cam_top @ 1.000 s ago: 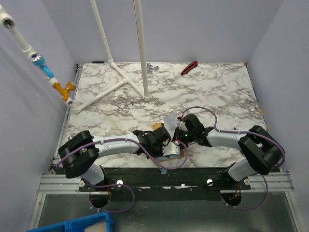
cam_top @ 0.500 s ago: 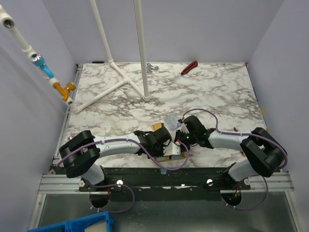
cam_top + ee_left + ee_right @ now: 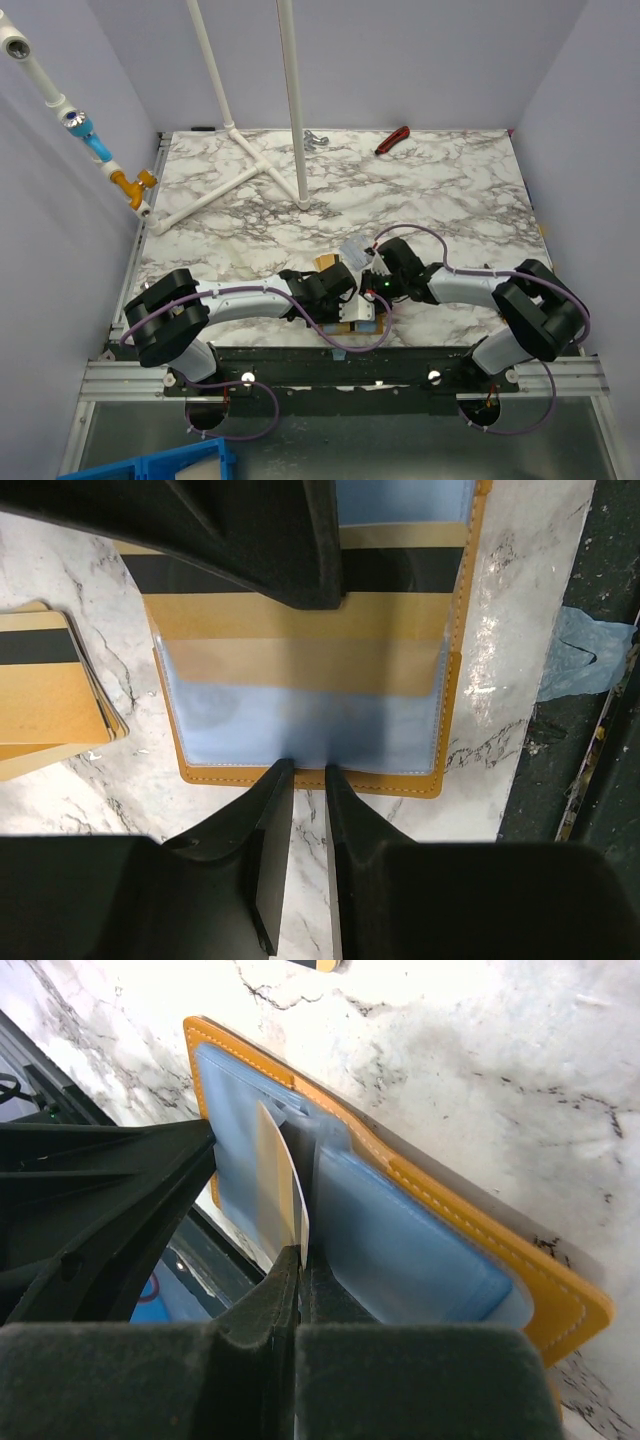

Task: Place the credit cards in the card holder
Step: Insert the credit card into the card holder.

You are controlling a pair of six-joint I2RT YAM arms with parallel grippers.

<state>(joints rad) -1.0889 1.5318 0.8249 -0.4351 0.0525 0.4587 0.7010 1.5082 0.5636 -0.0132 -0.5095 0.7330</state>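
From above you see both grippers meet over the card holder (image 3: 357, 312) at the near edge; your left gripper (image 3: 308, 777) holds its edge down; your right gripper (image 3: 300, 1260) grips a card (image 3: 282, 1185) edge-on, part-inserted, so push it squarely home.

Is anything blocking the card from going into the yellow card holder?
Nothing visible blocks it. The right gripper pinches a card edge-on at the clear sleeves of the card holder, while the left gripper holds the holder's edge down.

left arm (image 3: 245, 298): grey links, black joints, purple cable | right arm (image 3: 470, 285): same | jaws: matte black
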